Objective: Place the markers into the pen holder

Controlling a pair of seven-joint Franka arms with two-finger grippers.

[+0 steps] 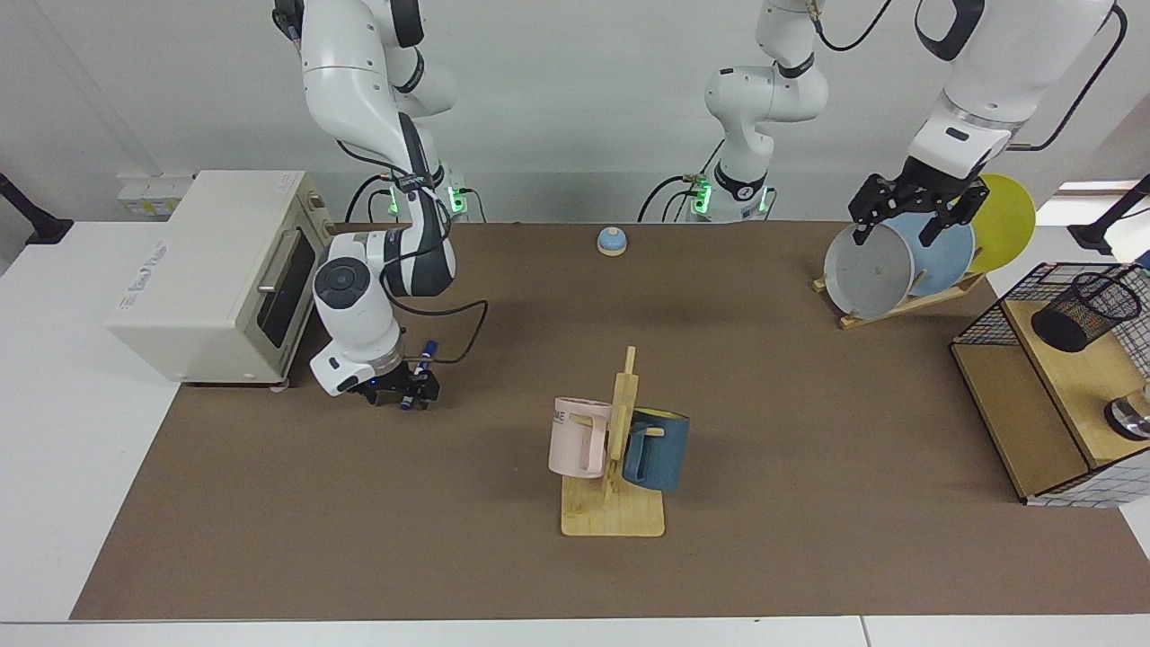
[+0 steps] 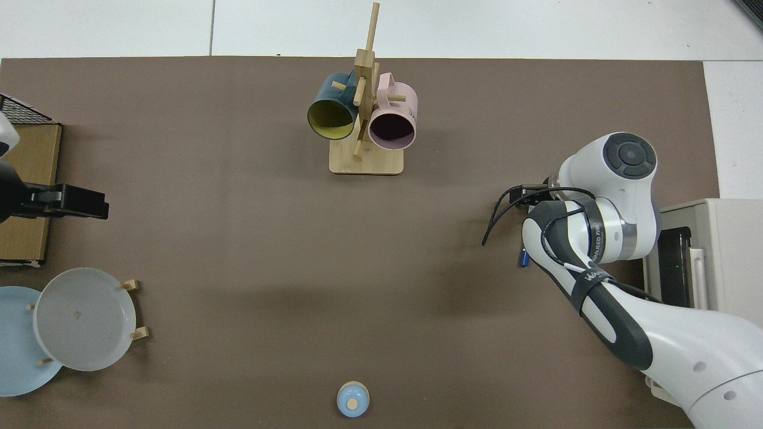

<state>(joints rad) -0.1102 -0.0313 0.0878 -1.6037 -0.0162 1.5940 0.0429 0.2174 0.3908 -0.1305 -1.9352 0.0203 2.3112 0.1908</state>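
Note:
The marker [image 1: 429, 348] lies on the brown mat near the oven; both its ends show, and my right gripper [image 1: 402, 393] covers part of its middle. From above, just the marker's blue tip [image 2: 523, 260] pokes out under the right arm's wrist. The right gripper is low over the marker, open, with a finger on each side. The black mesh pen holder [image 1: 1083, 311] lies tilted on a wooden shelf at the far right, out of the top view. My left gripper [image 1: 906, 218] waits open above the plates.
A mug tree [image 1: 613, 514] with a pink and a blue mug stands mid-table. A white toaster oven [image 1: 207, 270] sits just beside the right arm. Plates lean in a rack [image 1: 876, 270], beside a wire basket frame [image 1: 988, 314]. A small blue bell [image 1: 612, 240] sits at the back.

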